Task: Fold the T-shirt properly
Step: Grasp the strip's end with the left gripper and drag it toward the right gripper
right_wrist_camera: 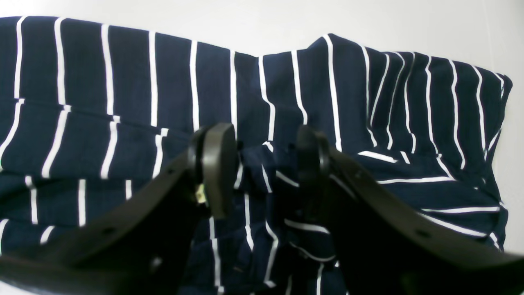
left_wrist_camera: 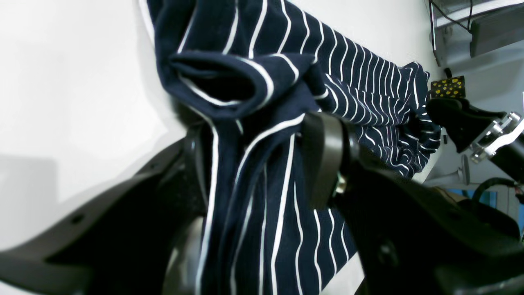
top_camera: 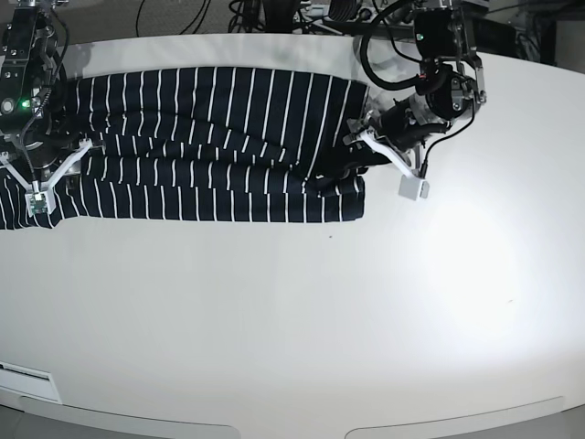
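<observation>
The T-shirt [top_camera: 210,137], dark navy with thin white stripes, lies as a long folded band across the back left of the white table [top_camera: 320,320]. My left gripper [top_camera: 359,149] is at the band's right end. In the left wrist view it [left_wrist_camera: 258,164] is half open over a bunched fold of the T-shirt [left_wrist_camera: 360,82]. My right gripper [top_camera: 44,151] is at the band's left end. In the right wrist view it [right_wrist_camera: 264,168] is half open over the T-shirt [right_wrist_camera: 123,102]. The right gripper also shows at the band's far end in the left wrist view [left_wrist_camera: 450,114].
Cables [top_camera: 274,14] and arm bases stand along the table's back edge. Grey equipment [left_wrist_camera: 491,28] sits beyond the table. The table's curved front edge [top_camera: 274,425] runs along the bottom of the base view.
</observation>
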